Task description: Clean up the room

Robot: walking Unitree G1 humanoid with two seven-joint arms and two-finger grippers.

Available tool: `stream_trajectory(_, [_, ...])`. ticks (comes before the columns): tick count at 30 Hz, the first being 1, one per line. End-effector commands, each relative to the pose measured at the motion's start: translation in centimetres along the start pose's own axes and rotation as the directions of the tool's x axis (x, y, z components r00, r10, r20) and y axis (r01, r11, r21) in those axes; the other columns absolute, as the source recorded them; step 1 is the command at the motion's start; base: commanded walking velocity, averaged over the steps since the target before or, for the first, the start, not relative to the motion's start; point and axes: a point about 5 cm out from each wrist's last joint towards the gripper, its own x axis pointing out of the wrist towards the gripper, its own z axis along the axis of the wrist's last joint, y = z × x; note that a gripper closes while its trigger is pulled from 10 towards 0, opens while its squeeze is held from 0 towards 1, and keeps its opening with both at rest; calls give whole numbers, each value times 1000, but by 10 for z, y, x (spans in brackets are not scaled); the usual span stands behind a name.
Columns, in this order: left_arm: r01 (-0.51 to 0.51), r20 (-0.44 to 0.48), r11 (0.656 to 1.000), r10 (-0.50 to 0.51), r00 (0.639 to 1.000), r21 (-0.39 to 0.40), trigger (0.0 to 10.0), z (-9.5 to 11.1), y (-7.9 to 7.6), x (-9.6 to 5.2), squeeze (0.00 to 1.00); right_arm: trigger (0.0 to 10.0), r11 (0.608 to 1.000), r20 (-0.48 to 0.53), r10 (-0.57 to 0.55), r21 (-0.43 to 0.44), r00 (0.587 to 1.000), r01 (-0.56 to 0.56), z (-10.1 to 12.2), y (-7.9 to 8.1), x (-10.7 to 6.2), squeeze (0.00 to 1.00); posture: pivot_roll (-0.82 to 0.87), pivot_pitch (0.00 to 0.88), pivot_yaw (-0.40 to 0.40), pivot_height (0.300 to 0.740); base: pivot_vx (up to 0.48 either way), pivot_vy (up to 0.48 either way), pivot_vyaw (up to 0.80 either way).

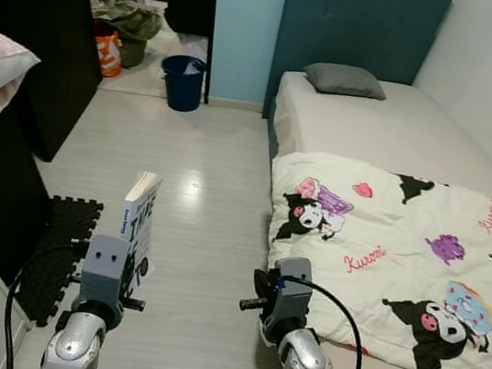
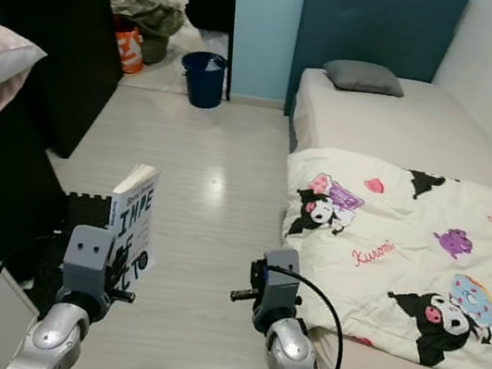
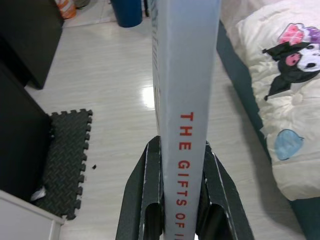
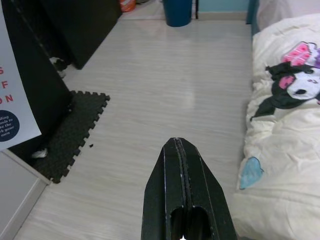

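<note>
Left tool [image 3: 175, 200]: clamped on a book [image 1: 139, 224], one finger [image 3: 145, 195] pressed to each cover around the middle of the book's height, spine facing the wrist camera. The book stands upright in the air above the pale floor [image 1: 197, 196], near a black foam mat [image 1: 64, 240] and well apart from the bed [image 1: 396, 124].

Right tool [image 4: 182, 185]: fingers together, nothing between them, held out over the floor just beside the bed's edge and the cartoon-print quilt [image 1: 403, 256].

Handling assessment: the book appears to be a paperback of moderate thickness, judged light and fairly stiff along the spine but liable to flex at the open page edge. Covers look glossy, so slippage under a narrow pinch is a risk. The present hold is near the middle of the book; much of its length is also below the fingers, so a tilt of the wrist is less likely to lever it loose. A hold near the middle, across both covers, is steadier.

Other items noted: grey pillow [image 1: 342, 79] at the head of the bed; blue bin [image 1: 184, 81] by the doorway
</note>
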Motion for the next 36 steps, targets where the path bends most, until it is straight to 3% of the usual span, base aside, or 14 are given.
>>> stream_trajectory(1, [-1, 39, 1000, 1, 999, -5, 10000, 5, 1, 0, 0, 10000, 1000, -24, -3, 16, 1000, 4, -7, 1, -3, 0, 20, 91, -34, 740, 0, 0, 0])
stream_trajectory(36, [-9, 68, 1000, 11, 998, -21, 10000, 10, 5, 1, 0, 10000, 1000, -23, -4, 20, 1000, 4, -6, -1, -2, 0, 24, 83, -39, 740, 339, 0, 0])
